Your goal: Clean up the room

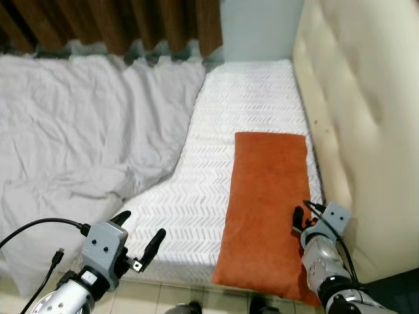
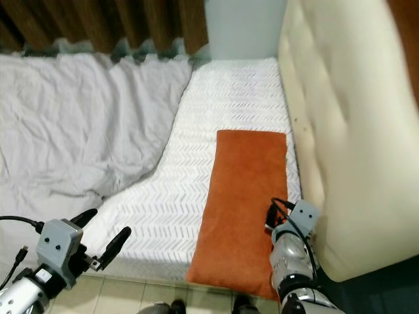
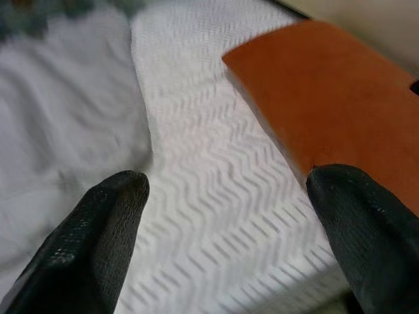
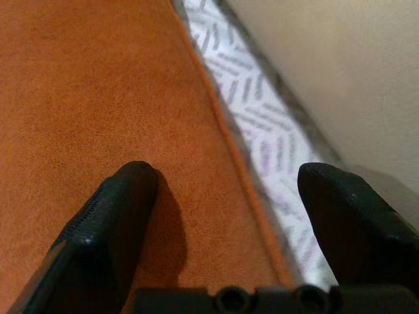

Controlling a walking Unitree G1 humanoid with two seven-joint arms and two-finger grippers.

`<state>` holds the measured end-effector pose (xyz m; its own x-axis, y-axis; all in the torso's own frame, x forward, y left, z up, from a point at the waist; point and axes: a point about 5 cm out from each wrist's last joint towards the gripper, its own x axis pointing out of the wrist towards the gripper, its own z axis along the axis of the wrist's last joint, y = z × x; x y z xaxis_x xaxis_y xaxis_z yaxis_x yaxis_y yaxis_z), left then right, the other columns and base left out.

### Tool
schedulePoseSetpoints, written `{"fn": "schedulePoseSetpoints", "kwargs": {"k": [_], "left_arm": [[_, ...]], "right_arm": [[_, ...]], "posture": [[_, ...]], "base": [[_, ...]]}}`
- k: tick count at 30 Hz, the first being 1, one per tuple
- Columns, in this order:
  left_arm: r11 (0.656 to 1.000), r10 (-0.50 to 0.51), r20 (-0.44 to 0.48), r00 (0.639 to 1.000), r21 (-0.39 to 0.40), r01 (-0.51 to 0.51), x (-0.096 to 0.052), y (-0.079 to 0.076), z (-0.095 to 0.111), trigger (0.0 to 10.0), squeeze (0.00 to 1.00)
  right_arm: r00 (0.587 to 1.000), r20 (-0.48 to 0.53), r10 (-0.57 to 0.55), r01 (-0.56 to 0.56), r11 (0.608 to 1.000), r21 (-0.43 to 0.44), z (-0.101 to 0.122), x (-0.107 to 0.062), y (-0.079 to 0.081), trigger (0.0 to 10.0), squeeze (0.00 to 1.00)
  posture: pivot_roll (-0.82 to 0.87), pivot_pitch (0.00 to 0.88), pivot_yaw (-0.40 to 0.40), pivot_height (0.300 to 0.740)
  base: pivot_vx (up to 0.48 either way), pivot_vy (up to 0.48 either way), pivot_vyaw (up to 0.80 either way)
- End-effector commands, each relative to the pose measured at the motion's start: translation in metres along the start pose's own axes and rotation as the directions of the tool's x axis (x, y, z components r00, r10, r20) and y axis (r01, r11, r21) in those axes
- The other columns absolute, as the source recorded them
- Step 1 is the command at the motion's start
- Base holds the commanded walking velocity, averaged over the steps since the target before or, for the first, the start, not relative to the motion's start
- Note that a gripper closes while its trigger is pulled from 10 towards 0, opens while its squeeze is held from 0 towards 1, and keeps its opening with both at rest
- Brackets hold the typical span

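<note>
A long orange cushion (image 1: 267, 206) is laid lengthwise on the white chevron-patterned mattress (image 1: 216, 170), close beside the cream tufted headboard (image 1: 366, 118).

The right gripper (image 4: 226, 196) is held low over the near end of the cushion, its black fingers (image 4: 114, 216) spread apart with nothing between them. One finger rests on or just above the orange fabric, and the other is placed beyond the cushion's piped edge, over the narrow strip of mattress that runs between the cushion and the headboard.

The left gripper (image 1: 139, 239) is held at the near edge of the mattress, its fingers (image 3: 98, 235) likewise parted and empty. The cushion's far corner lies ahead of it toward the robot's right, and a rumpled grey duvet (image 1: 78, 131) is spread ahead toward the robot's left.
</note>
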<state>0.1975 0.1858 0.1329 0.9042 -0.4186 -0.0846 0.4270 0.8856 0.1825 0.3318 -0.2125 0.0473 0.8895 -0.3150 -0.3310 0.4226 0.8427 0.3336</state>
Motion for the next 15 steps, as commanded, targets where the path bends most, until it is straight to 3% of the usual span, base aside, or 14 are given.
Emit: {"fn": "schedulePoseSetpoints", "kwargs": {"k": [1, 3, 6, 9, 14, 15], "left_arm": [[0.995, -0.073, -0.007, 0.997, -0.065, 0.073, -0.006, -0.016, 0.004, 10.0, 0.0], [0.991, -0.099, -0.006, 0.995, -0.088, 0.098, -0.008, -0.021, 0.006, 10.0, 0.0], [0.951, -0.21, -0.011, 0.978, -0.233, 0.202, -0.009, -0.046, -0.002, 10.0, 0.0], [0.896, -0.328, -0.068, 0.942, -0.34, 0.287, 0.007, -0.075, -0.035, 10.0, 0.0], [0.885, -0.315, -0.077, 0.946, -0.384, 0.264, 0.035, -0.08, -0.054, 10.0, 0.0], [0.883, -0.314, -0.076, 0.946, -0.389, 0.262, 0.04, -0.08, -0.055, 10.0, 0.0]], "right_arm": [[0.996, -0.072, 0.051, -0.044, 0.994, 0.1, -0.013, -0.002, 0.006, 10.0, 0.0], [0.994, -0.077, 0.075, -0.064, 0.989, 0.13, -0.013, -0.002, 0.01, 10.0, 0.0], [0.99, -0.106, 0.095, -0.078, 0.985, 0.156, -0.017, -0.002, 0.012, 10.0, 0.0], [0.987, -0.125, 0.097, -0.074, 0.982, 0.175, -0.017, -0.002, 0.011, 10.0, 0.0], [0.98, -0.14, 0.143, -0.108, 0.966, 0.234, -0.016, -0.001, 0.016, 10.0, 0.0], [0.977, -0.145, 0.154, -0.115, 0.961, 0.25, -0.016, -0.001, 0.017, 10.0, 0.55]], "posture": [[0.23, 0.559, 0.051, 0.74], [0.23, 0.566, 0.05, 0.74], [0.24, 0.589, 0.03, 0.74], [0.2, 0.591, 0.006, 0.74], [0.15, 0.587, -0.018, 0.74], [0.15, 0.585, -0.02, 0.74]], "base": [[0.0, 0.0, 0.0], [0.0, 0.0, 0.0], [0.0, 0.0, 0.0], [0.0, 0.0, 0.0], [0.0, 0.0, 0.0], [0.0, 0.0, 0.0]]}}
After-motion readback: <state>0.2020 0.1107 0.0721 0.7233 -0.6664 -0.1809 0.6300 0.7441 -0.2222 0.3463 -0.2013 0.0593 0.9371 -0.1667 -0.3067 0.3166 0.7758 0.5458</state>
